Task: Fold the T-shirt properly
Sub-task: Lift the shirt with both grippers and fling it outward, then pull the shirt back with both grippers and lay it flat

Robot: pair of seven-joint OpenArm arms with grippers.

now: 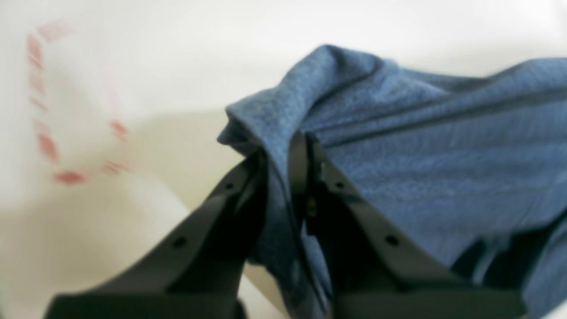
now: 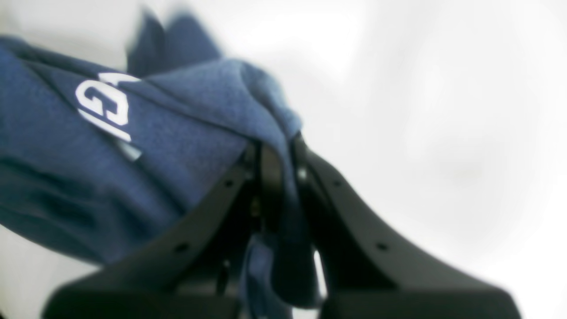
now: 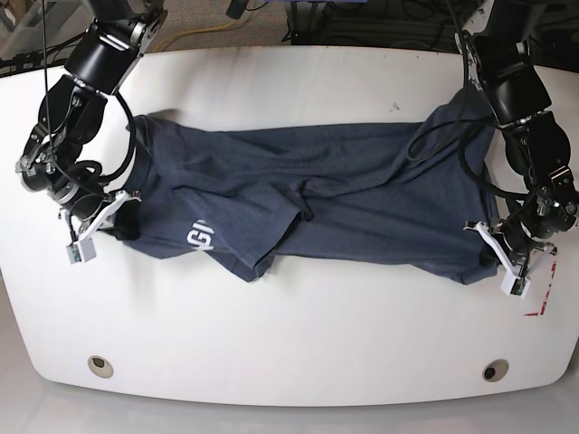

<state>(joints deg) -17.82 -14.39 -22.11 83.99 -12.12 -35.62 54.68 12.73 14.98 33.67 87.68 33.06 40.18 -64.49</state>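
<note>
**Inspector:** Describe the surface first.

**Operator:** A white worktop [image 3: 298,334] with rounded corners, cables beyond its far edge and red tape marks [image 3: 543,303] near the near right corner. I see the T-shirt [image 3: 344,194] spread lengthwise across the middle, running almost from the left edge to the right edge. It is rumpled, with one flap doubled over near the white lettering [image 3: 201,237].

**Inspector:** State of the fingers?

**Operator:** My left gripper [image 1: 285,148] is clenched on a bunched edge of cloth; its wrist view shows fabric pinched between the jaws. In the base view that is the shirt's end by the right edge. My right gripper [image 2: 277,148] is likewise clamped on a fold of fabric, at the end nearer the left edge.

**Inspector:** Risks from here?

**Operator:** I judge three. Each pinch looks shallow and gathered, so a brisk lift could pull the cloth free on one side. The bunching may mean I hold more than one layer, or only one, which I cannot tell; either would skew the fold. And the doubled flap by the lettering would likely be trapped inside if I carry the edge over without tensioning the shirt evenly.
</note>
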